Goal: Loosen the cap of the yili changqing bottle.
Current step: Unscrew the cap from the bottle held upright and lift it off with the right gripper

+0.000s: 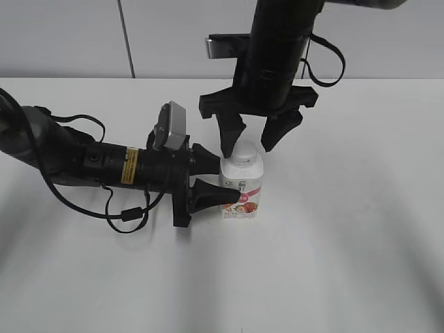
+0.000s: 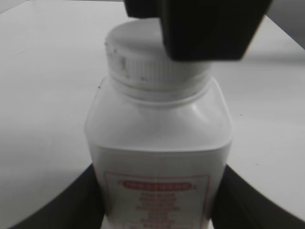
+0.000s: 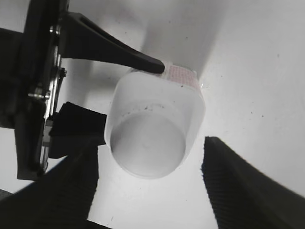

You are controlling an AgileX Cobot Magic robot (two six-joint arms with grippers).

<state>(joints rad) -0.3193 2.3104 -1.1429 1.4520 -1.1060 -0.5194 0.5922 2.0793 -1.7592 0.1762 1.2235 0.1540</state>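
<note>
Left claw (image 1: 220, 179), lying low along the white surface (image 1: 347, 243) from 9 o'clock, clamps the yili changqing bottle (image 1: 242, 191) at label height, one finger each side of the body; wrist view shows dark fingers (image 2: 81, 200) pressed vs both lower flanks. Bottle stands upright near center of surface, pink-red label facing cam. Right claw (image 1: 251, 133) hangs from 12 o'clock directly over the cap (image 1: 244, 154), fingers spread wider than the cap, tips level w/ it at approx 10 and 2 o'clock; they look just clear of it, tho contact can't be fully ruled out from these angles. Right wrist view confirms: cap (image 3: 147, 143) sits between two splayed pads (image 3: 248, 186), gaps on both sides. Progress, as judged: bracing done, approach done; cap appears seated flush on neck, no sign of loosening. Left to do: close on cap, twist.
</note>
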